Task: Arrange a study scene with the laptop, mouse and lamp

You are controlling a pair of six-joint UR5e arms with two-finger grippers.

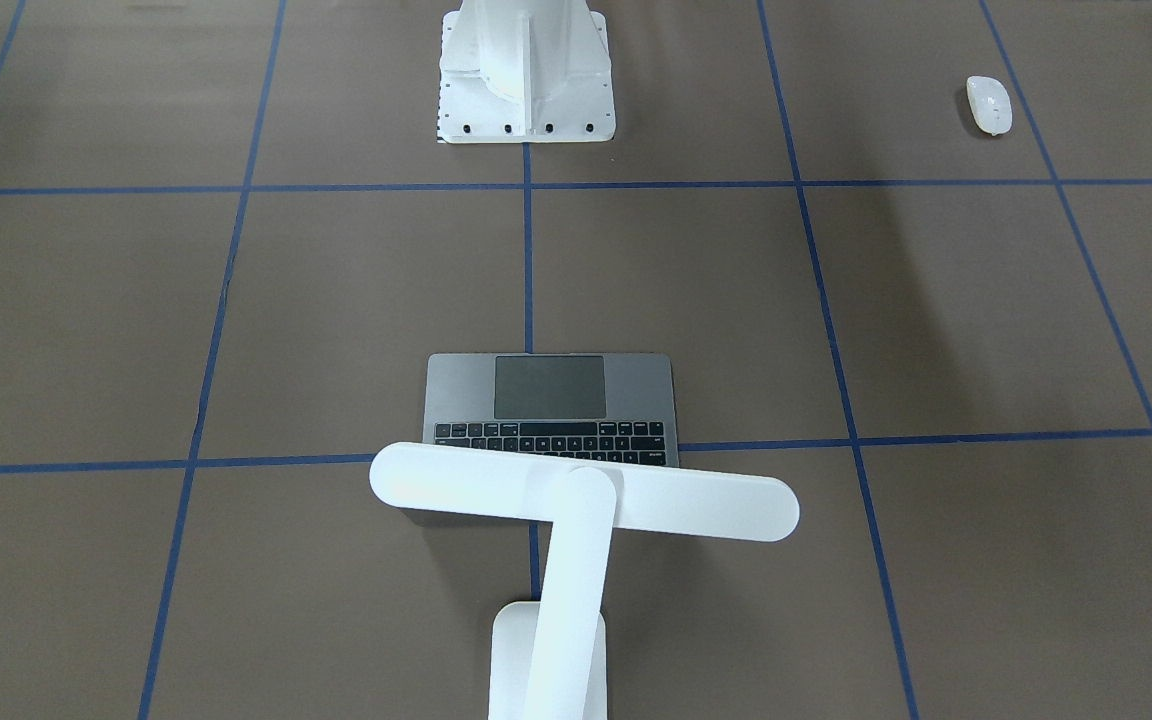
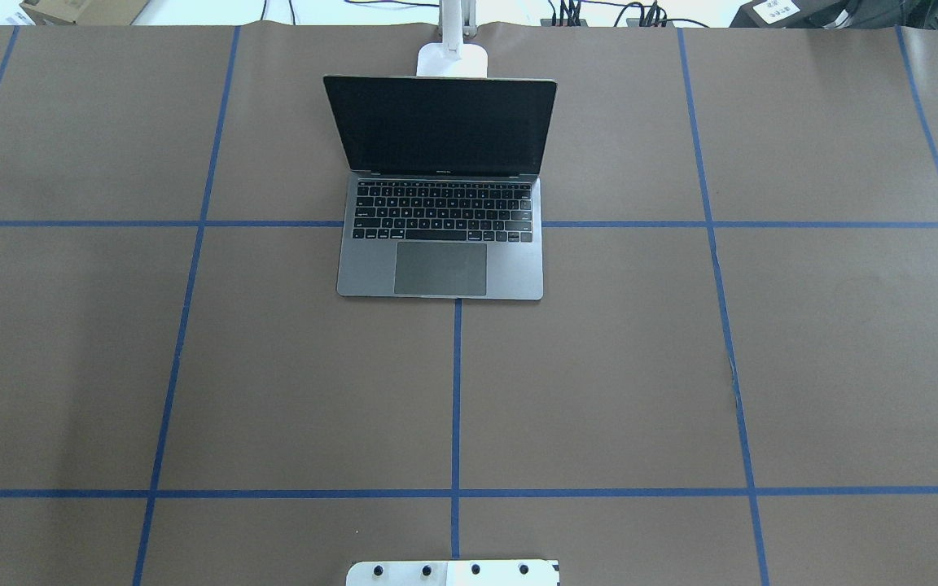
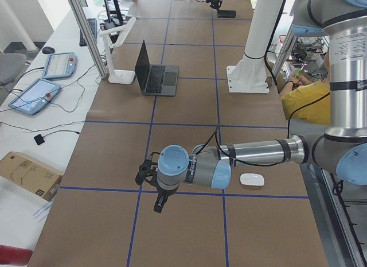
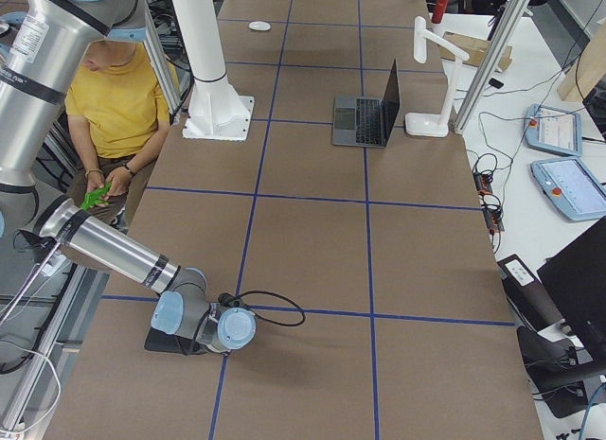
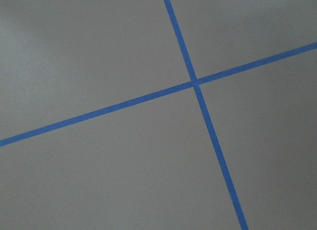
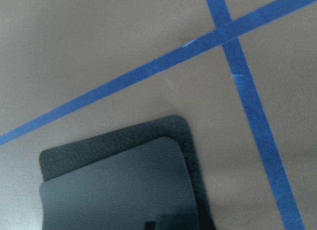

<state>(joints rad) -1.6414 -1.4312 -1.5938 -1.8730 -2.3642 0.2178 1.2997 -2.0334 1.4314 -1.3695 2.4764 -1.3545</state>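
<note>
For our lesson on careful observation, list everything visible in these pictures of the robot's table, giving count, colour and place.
Table: one, brown with a blue tape grid, under everything.
Laptop: one, space-grey, open, centre of the table's far half.
Lamp: one, white, behind the laptop at the far edge.
Mouse: one, white, the robot's left end of the table.
Mouse pad: one, black, the robot's right end.
Pedestal: one, white, bolted at the near middle.
Pendants: two, grey-blue, on the side bench.
Cardboard box: one, brown, same bench.
Person: one, yellow shirt, seated behind the robot.
Left arm: one, silver and blue, raised beside the mouse.
Right arm: one, silver and blue, low over the mouse pad.
</note>
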